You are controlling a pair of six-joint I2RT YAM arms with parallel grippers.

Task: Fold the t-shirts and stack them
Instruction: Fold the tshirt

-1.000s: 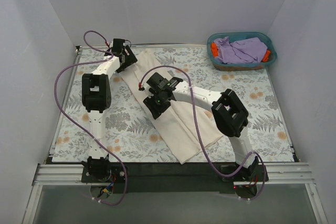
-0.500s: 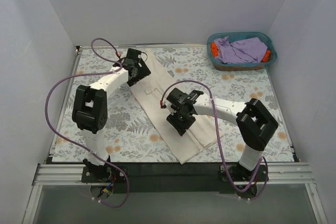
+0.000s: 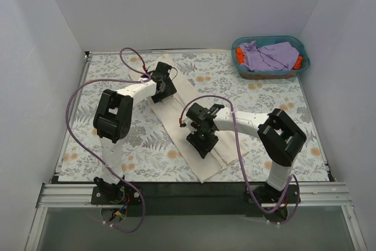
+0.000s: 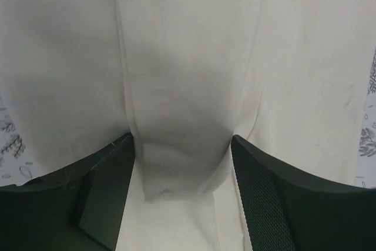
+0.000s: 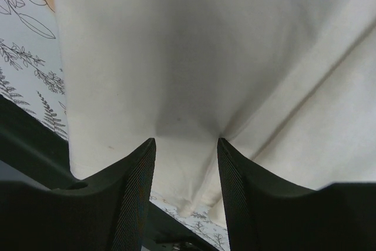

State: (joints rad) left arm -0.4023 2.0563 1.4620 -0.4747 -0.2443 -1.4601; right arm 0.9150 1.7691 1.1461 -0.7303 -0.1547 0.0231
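Note:
The cream t-shirt [image 3: 170, 113] lies folded into a long strip, running diagonally from the far left toward the near middle of the table. My left gripper [image 3: 166, 86] presses down on its far end. In the left wrist view a raised fold of the cream t-shirt [image 4: 188, 57] fills the gap of the left gripper [image 4: 182, 145] and touches both fingers. My right gripper [image 3: 202, 139] sits on the strip's near half. Its wrist view shows the cream t-shirt [image 5: 176, 45] beneath the right gripper's parted fingers, creases fanning out from the tips.
A teal basket [image 3: 302, 48] stands at the far right corner, holding a lavender garment [image 3: 270, 56] and an orange one [image 3: 239, 56]. The floral tablecloth [image 3: 294, 121] covers the table. White walls close in three sides. Purple cables loop over both arms.
The left gripper came right and nearer, onto the shirt's far end, and its jaws narrowed. The right gripper slid right and nearer along the strip. The strip's near end shifted slightly.

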